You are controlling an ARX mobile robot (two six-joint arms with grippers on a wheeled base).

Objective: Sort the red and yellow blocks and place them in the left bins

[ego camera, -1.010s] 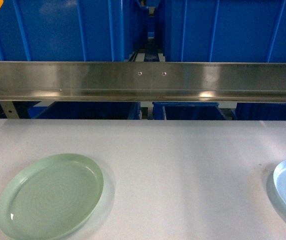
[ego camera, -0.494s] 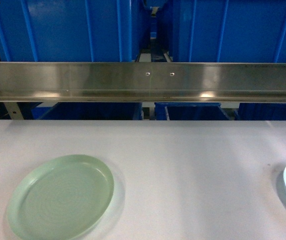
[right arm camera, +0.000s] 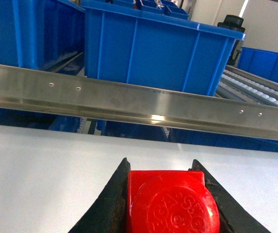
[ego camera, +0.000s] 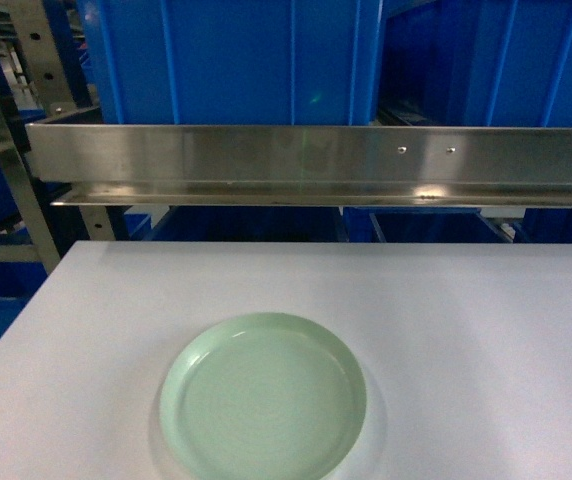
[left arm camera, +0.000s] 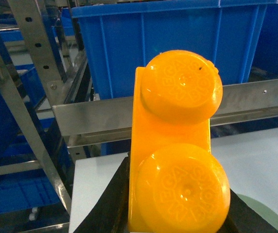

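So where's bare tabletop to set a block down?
Bare table lies right of the green plate, left of it to the table edge, and between it and the steel rail. Beyond the rail, blue bins crowd in.

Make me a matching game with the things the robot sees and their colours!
Things:
1. block in the left gripper
2. block in the right gripper
3. plate
4. bin

Colours:
a. blue
b. red
c. pale green
d. orange-yellow

Pairs: 1-d, 2-b, 3-c, 4-a
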